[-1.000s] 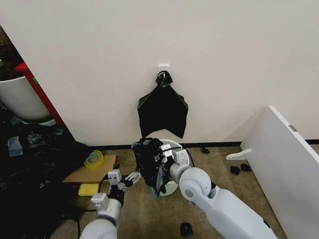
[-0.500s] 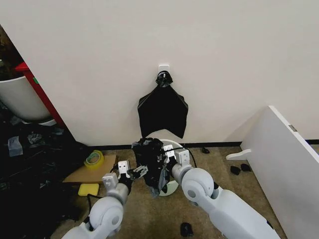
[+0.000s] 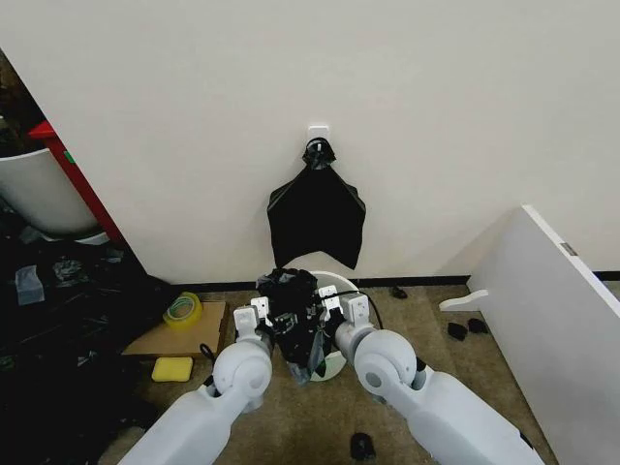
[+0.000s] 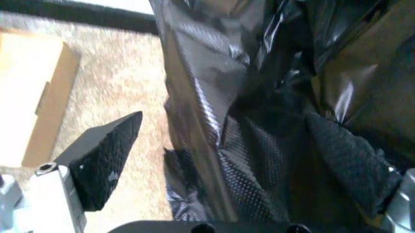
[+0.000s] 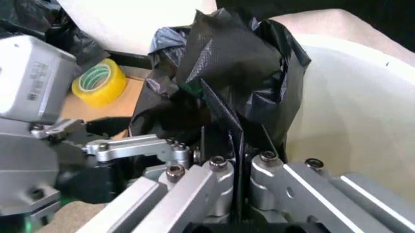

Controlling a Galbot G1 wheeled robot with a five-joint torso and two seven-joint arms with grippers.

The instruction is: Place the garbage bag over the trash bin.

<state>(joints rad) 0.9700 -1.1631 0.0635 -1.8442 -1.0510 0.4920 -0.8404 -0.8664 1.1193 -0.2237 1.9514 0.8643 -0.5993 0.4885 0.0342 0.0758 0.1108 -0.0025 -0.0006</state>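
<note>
Wall at 12 o'clock, close behind the work; black bundle of bags hanging there from a hook, directly above. White panel leaning at 3 o'clock, well apart. Cardboard with yellow tape roll at 9 o'clock, near; dark clutter beyond it. Open carpet toward 6 o'clock, apart from a few small dark scraps.

Trash bin on the floor at centre, white rim partly covered. In the right wrist view, bin wall smooth and pale, just behind the plastic.

Garbage bag bunched over the 9 o'clock side of the rim, draped down the outside, mouth not yet spread. Judged very light, limp, slippery, easily torn; best taken at the mouth hem, a single layer, on opposite sides.

Right gripper pinched tight on a fold of garbage bag, at the bin's rim.

Left gripper spread wide, one finger clear over carpet, the other behind film; garbage bag between the jaws, not clamped.

Risk judged: both layers caught together.
</note>
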